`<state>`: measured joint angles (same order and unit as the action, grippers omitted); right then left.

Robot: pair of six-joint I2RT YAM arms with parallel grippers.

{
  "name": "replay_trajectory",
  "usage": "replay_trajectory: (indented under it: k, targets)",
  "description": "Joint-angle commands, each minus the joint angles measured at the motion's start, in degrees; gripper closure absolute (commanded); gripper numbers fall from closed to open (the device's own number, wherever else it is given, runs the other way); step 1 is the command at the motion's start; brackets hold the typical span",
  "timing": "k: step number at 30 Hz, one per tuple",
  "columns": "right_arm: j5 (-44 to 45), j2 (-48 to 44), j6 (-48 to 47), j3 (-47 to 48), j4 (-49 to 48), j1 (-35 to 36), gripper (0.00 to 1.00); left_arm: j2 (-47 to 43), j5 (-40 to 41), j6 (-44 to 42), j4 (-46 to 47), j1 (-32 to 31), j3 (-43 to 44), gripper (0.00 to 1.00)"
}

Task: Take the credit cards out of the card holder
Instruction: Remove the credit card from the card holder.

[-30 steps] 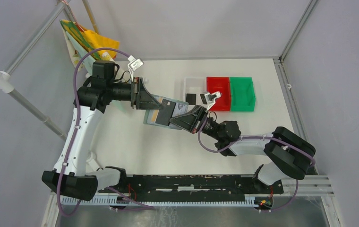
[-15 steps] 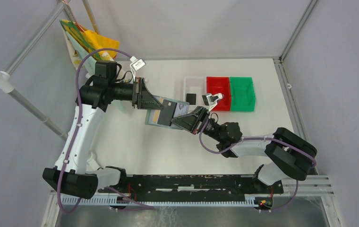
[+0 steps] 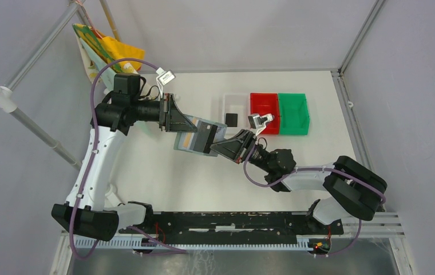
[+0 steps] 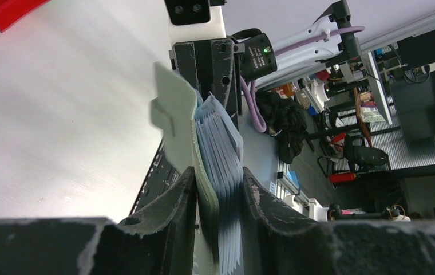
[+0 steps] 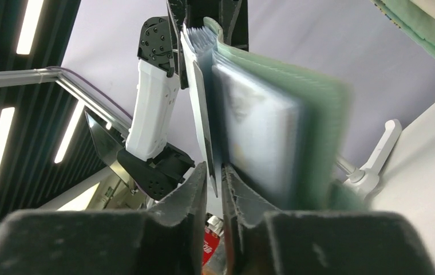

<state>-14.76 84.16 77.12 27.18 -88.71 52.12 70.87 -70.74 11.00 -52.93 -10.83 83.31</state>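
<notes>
The left gripper (image 4: 218, 186) is clamped on the grey-green folding card holder (image 4: 174, 123), pressing its stack of clear inner sleeves together. It holds the holder in the air above the white counter (image 3: 163, 177), about midway between the left and right edges and nearer the far edge. The right gripper (image 5: 214, 177) is slightly open around a thin black card (image 3: 206, 136) standing out of the holder.

To pull cleanly, the right arm should probably draw straight along the sleeve's opening while the left grips firmly, so the card neither twists nor drags the sleeves.

Counted:
- one holder
- one card between the fingers
- one tan-gold card (image 3: 188, 141) showing in a sleeve
- one small black flat piece (image 3: 232, 118) in the white plastic bin (image 3: 235, 98)
- three bins along the far edge, with the red bin (image 3: 264, 102) and green bin (image 3: 293, 112)
</notes>
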Motion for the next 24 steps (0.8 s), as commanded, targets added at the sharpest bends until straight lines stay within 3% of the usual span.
replay_trajectory:
  k: [1, 5, 9, 13, 16, 24]
  targets:
    - [-1.87, 0.47, -0.77, 3.79, -2.07, -0.29, 0.70, -1.43, -6.25, -0.54, 0.37, -0.15, 2.91, 0.83]
    - [-2.46, 1.80, 0.29, 5.75, -2.99, -0.32, 0.57, -1.64, -6.14, -0.60, 0.28, -0.11, 2.89, 0.84]
    - [-2.37, 3.14, 1.30, 7.43, -4.21, -0.27, 0.57, -1.81, -6.25, -0.32, 0.19, -0.07, 3.02, 0.85]
    - [-2.30, 4.25, 2.64, 8.46, -6.00, -0.30, 0.71, -1.90, -6.56, -0.04, 0.27, -0.03, 3.09, 0.85]
    - [-1.87, 3.51, 2.84, 7.10, -6.75, -0.37, 0.89, -1.91, -6.78, -0.02, 0.32, -0.01, 3.24, 0.85]
    - [-1.31, -1.04, 1.97, -0.88, -7.53, -2.06, 0.99, -1.38, -7.04, 0.07, 0.19, 0.43, 4.14, 0.87]
